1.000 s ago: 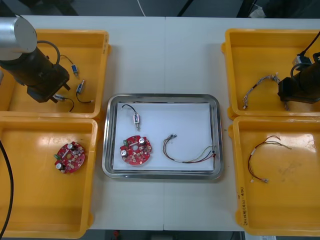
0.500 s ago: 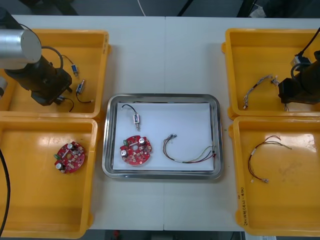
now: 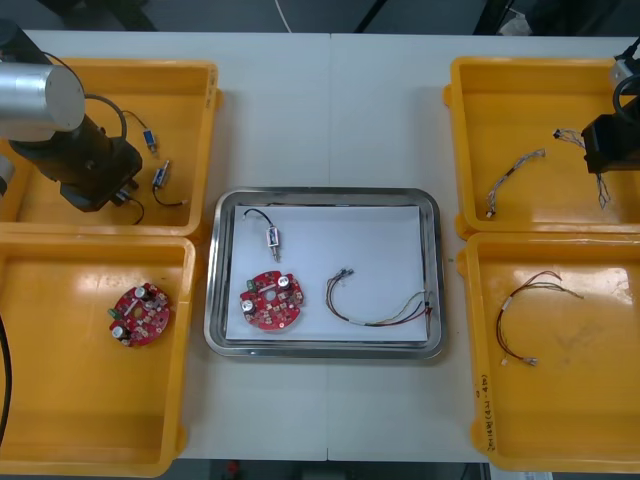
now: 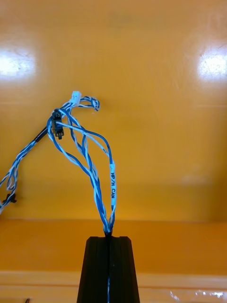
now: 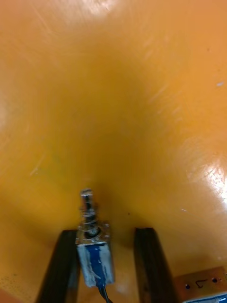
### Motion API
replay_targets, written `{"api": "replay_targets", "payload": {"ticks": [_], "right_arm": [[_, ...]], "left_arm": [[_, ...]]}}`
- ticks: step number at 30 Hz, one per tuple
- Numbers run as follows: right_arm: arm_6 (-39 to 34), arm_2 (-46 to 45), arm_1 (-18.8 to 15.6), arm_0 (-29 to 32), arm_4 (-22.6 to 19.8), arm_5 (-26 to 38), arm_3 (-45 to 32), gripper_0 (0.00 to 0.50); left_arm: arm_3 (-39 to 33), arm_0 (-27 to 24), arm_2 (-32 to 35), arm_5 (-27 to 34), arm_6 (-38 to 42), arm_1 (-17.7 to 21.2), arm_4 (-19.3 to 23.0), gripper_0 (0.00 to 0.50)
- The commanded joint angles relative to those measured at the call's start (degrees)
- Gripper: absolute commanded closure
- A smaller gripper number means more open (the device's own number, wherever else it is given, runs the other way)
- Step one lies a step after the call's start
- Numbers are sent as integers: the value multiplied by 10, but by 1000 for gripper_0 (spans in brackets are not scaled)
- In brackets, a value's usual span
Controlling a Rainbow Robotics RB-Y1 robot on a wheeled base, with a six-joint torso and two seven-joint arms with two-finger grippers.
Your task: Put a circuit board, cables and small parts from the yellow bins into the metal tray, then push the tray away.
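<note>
Right gripper [image 4: 108, 244] pinches blue-white cable [image 4: 90, 165] over far bin [image 3: 530, 85]; left gripper [image 5: 105, 232] spread astride small metal part [image 5: 93, 248], seemingly loose.

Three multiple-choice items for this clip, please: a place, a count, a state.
1. Where is the right gripper? A over the far right bin; B over the near right bin; C over bare table.
2. How many round red circuit boards? A one; B two; C four.
3. The right gripper is: A open; B shut on the blue and white cable; C shut on a board.
Answers: A, it hangs above that bin. B, one in the metal tray, one in the near left bin. B, the cable rises from its closed fingers. Left gripper: in the far left bin.
</note>
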Motion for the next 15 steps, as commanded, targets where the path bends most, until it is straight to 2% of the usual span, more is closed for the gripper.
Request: {"api": "replay_targets", "payload": {"ticks": [1, 9, 15], "right_arm": [[-19, -9, -16, -26, -14, 40, -40, 500], [-12, -3, -25, -87, -40, 40, -64, 500], [-10, 22, -29, -84, -78, 40, -115, 500]], "left_arm": [[9, 5, -11, -10, -43, 18, 4, 500], [-4, 5, 12, -4, -50, 20, 3, 500], [-43, 2, 40, 41, -59, 28, -4, 500]]}}
